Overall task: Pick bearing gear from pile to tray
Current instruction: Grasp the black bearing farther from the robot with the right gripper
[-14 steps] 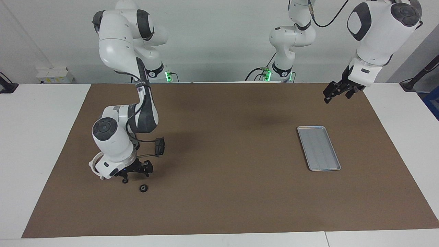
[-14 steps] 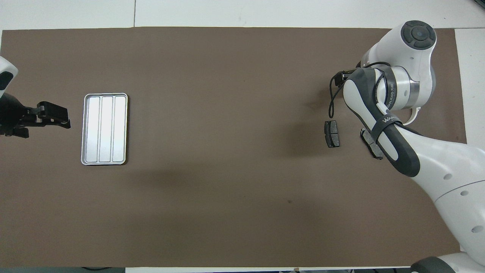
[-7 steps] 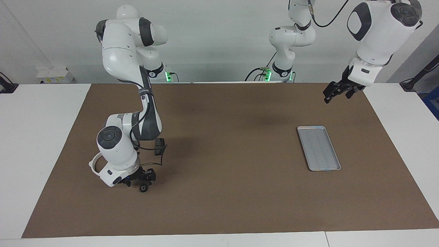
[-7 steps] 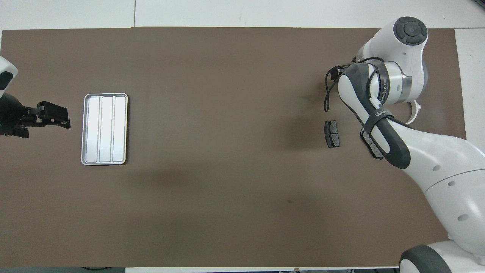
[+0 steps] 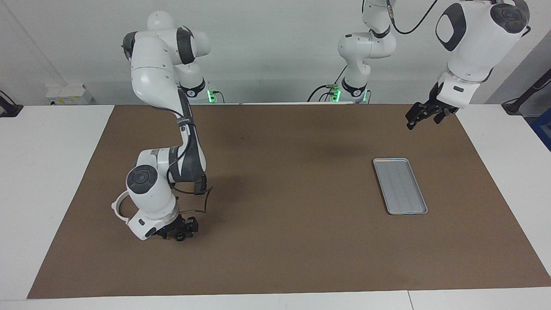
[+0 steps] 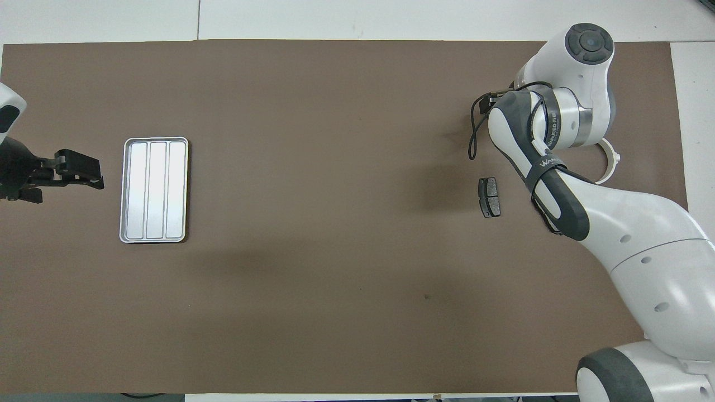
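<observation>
A small black ring (image 5: 180, 236) lies on the brown mat at the right arm's end. My right gripper (image 5: 178, 232) is down at the mat with the ring between its open fingers. In the overhead view the right arm hides both. The pile's white arc (image 5: 117, 207) (image 6: 610, 166) lies beside the arm. One dark pad plate (image 6: 489, 196) lies in the open; a second plate (image 6: 544, 215) shows partly under the arm. The silver tray (image 5: 400, 186) (image 6: 153, 190) is empty, toward the left arm's end. My left gripper (image 5: 423, 115) (image 6: 78, 168) waits raised and open near the tray.
The brown mat (image 5: 284, 224) covers most of the white table. A black cable loop (image 5: 205, 200) hangs from the right arm's wrist beside the ring.
My right gripper has moved from beside the ring to over it and come down to the mat around it. The left arm has not moved.
</observation>
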### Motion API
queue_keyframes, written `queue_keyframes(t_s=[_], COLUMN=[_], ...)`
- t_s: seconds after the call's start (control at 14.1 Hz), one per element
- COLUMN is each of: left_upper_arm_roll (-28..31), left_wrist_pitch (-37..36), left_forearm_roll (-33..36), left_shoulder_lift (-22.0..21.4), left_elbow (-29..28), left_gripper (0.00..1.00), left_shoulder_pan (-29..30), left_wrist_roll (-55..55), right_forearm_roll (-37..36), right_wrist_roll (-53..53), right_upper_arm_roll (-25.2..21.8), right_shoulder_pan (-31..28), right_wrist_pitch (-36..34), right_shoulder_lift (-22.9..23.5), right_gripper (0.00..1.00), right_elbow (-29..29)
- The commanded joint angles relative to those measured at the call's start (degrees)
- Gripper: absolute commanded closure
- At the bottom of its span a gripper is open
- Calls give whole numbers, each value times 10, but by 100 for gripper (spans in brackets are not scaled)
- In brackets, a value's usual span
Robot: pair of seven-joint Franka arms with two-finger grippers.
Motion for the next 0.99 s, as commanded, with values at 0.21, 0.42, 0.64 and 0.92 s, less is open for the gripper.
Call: queue_keyframes(t_s=[0.21, 0.42, 0.64, 0.92], left_upper_arm_roll=[2, 1, 2, 2], left_wrist_pitch=[3, 3, 3, 3], left_forearm_roll=[-7, -7, -7, -7], left_shoulder_lift=[-14, -14, -14, -14], left_elbow=[-11, -11, -11, -11], left_gripper=[0, 0, 0, 0], left_shoulder_pan=[-1, -1, -1, -1], left_wrist_roll=[3, 3, 3, 3], right_forearm_roll=[-8, -8, -8, -8], right_wrist_roll=[12, 12, 12, 12], right_upper_arm_roll=[8, 10, 10, 11], right_shoulder_pan=[-4, -4, -4, -3], right_wrist_pitch=[1, 2, 2, 9], right_shoulder_lift=[13, 20, 22, 22], right_gripper=[31, 39, 68, 98], right_elbow=[20, 34, 35, 35])
